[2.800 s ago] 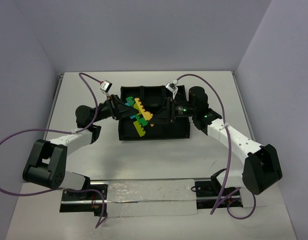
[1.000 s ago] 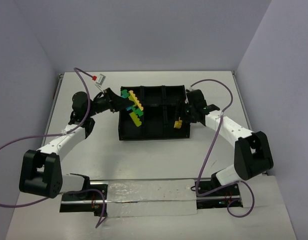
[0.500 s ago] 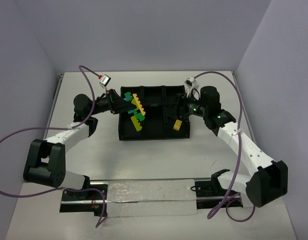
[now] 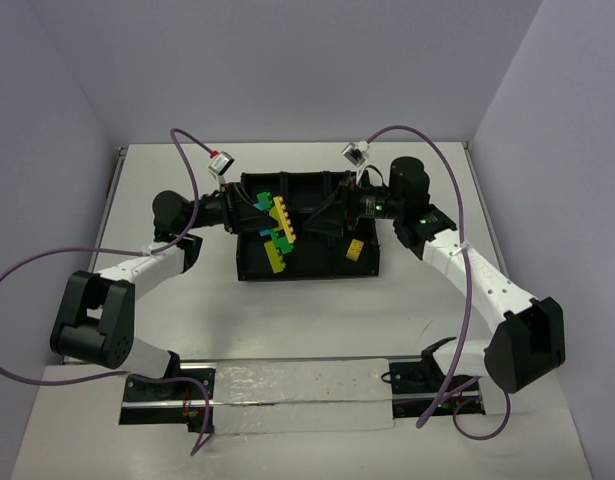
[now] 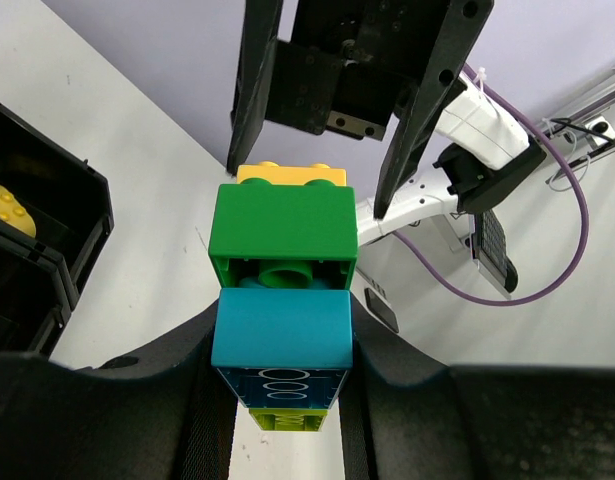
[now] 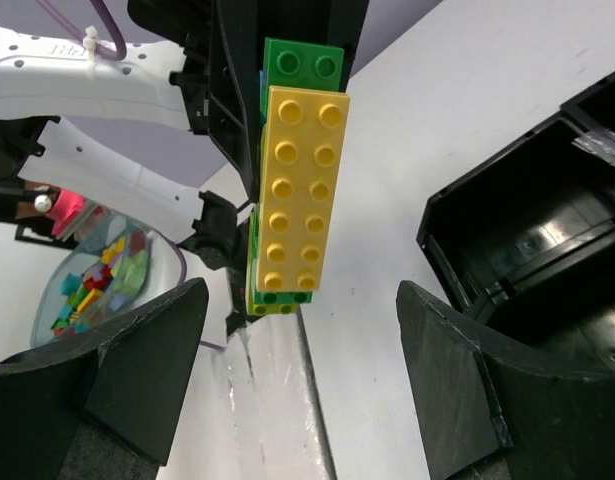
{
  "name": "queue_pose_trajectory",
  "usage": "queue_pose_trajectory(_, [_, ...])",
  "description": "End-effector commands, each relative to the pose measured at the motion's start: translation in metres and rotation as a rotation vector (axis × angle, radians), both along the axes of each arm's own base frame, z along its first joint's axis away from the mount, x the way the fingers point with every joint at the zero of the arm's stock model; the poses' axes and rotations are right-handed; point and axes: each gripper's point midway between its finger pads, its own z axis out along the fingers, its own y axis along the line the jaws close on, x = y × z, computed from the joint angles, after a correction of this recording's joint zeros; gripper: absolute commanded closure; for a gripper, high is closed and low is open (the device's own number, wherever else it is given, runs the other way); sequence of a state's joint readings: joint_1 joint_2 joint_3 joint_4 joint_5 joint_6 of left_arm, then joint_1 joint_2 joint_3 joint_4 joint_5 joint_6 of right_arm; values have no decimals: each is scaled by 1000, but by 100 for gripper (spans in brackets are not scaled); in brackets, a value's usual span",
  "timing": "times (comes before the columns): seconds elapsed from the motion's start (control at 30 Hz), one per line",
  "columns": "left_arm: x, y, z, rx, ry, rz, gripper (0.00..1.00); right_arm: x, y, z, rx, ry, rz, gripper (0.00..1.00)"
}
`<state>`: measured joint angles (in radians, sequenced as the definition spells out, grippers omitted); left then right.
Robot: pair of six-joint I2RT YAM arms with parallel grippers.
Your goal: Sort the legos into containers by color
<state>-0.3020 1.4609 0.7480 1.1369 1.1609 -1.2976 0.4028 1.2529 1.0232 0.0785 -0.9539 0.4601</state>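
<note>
My left gripper [image 4: 259, 218] is shut on a cluster of legos [image 4: 278, 228] and holds it above the left part of the black divided tray [image 4: 307, 272]. In the left wrist view my left gripper [image 5: 282, 365] clamps the teal brick [image 5: 282, 330], with a green brick [image 5: 282, 235] and a yellow one [image 5: 292, 175] beyond it and a lime one [image 5: 282, 420] below. My right gripper [image 4: 325, 215] is open and empty, facing the cluster from the right. In the right wrist view my right gripper [image 6: 302, 295] has its jaws wide apart, with the long yellow brick [image 6: 297, 190] just ahead between them. A single yellow brick [image 4: 355, 250] lies in the tray's front right compartment.
The tray's black wall shows at the left of the left wrist view [image 5: 57, 200] and at the right of the right wrist view [image 6: 467, 230]. A clear bowl of mixed bricks [image 6: 102, 275] shows far off in the right wrist view. Purple cables loop over both arms.
My right gripper has left the tray's right side, where a yellow brick now lies, and swung left to face the cluster. My left gripper still holds the cluster, shifted slightly right.
</note>
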Motion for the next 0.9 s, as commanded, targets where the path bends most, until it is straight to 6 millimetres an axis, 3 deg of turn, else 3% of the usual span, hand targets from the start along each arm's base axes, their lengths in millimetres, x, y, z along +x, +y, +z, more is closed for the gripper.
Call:
queue_pose_trajectory(0.0, [4, -3, 17, -24, -112, 2, 100, -1, 16, 18, 41, -44, 66, 16])
queue_pose_trajectory(0.27, [8, -7, 18, -36, -94, -3, 100, -1, 43, 9, 38, -1, 132, 22])
queue_pose_trajectory(0.5, [7, -9, 19, -37, -98, -4, 100, -4, 52, 4, 60, 33, 186, 36])
queue_pose_trajectory(0.73, [6, -8, 21, -38, -105, -1, 100, -7, 56, 3, 74, 45, 200, 57])
queue_pose_trajectory(0.87, [5, -8, 21, -36, -110, -4, 100, -7, 55, 0, 70, 50, 201, 74])
